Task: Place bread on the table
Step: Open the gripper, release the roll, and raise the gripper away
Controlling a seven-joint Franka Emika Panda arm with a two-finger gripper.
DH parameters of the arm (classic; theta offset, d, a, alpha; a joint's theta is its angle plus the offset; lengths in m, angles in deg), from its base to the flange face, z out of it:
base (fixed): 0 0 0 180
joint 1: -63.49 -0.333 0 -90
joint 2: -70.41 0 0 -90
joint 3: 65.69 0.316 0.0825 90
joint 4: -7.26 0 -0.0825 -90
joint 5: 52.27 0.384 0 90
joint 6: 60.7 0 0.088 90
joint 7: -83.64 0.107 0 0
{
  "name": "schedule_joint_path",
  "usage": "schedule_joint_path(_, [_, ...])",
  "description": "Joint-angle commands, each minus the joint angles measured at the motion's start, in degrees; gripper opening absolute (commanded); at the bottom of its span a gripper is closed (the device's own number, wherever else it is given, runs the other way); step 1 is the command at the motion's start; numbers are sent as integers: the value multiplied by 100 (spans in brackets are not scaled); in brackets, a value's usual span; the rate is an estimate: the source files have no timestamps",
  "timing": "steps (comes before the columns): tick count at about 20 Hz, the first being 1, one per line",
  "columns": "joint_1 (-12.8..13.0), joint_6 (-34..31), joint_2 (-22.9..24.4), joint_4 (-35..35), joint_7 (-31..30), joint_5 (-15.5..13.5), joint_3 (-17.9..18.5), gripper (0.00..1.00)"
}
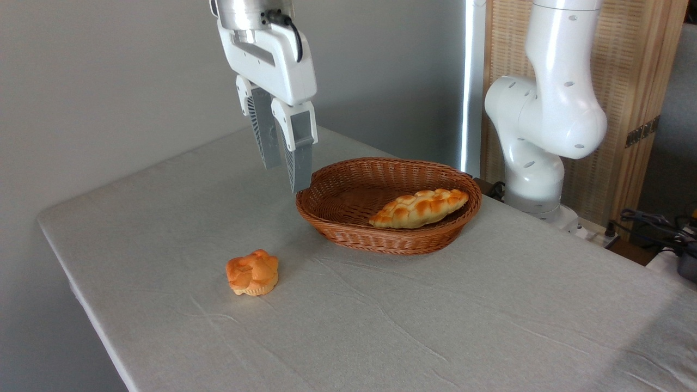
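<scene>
The bread (252, 273), a small round golden-orange bun with a lobed, knotted top and a paler base, sits directly on the desk (435, 326) near the front left edge. It rests upright on the light grey, slightly wrinkled cloth and touches nothing else.

The jaws (283, 163) hang in the air above the desk, well clear of the bun and up and to its right. They point downward with a slight tilt. The two fingers stand wide apart with an open gap between them, and nothing is held. From this angle the fingers partly overlap, so the exact width of the gap is hard to judge.

A brown woven wicker basket (348, 228) stands on the desk to the right of the bun and apart from it. The tip of the nearer finger appears just beside the basket's left rim in the picture. Inside the basket lies a braided pale-golden loaf (419, 208), leaning against the right inner wall.

The white arm base (539, 125) rises at the far right edge of the desk.
</scene>
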Motion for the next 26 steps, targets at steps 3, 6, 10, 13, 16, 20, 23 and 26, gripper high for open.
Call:
schedule_joint_path(3, [-222,-214,-416,402,-1000,-87,-223,100])
schedule_joint_path(6, [-275,-214,-416,402,-975,-61,-250,100])
schedule_joint_path(10, [-495,-214,-390,393,-957,-105,-399,100])
schedule_joint_path(13, [-495,-214,-381,393,-835,-78,-373,100])
schedule_joint_path(16, [-504,-214,-381,402,-633,-78,-347,100])
schedule_joint_path(20, [-512,-222,-416,560,-623,-131,-312,100])
schedule_joint_path(23, [-512,-301,-443,595,-641,-140,-294,100])
schedule_joint_path(26, [-521,-494,-583,779,-658,-148,-303,100])
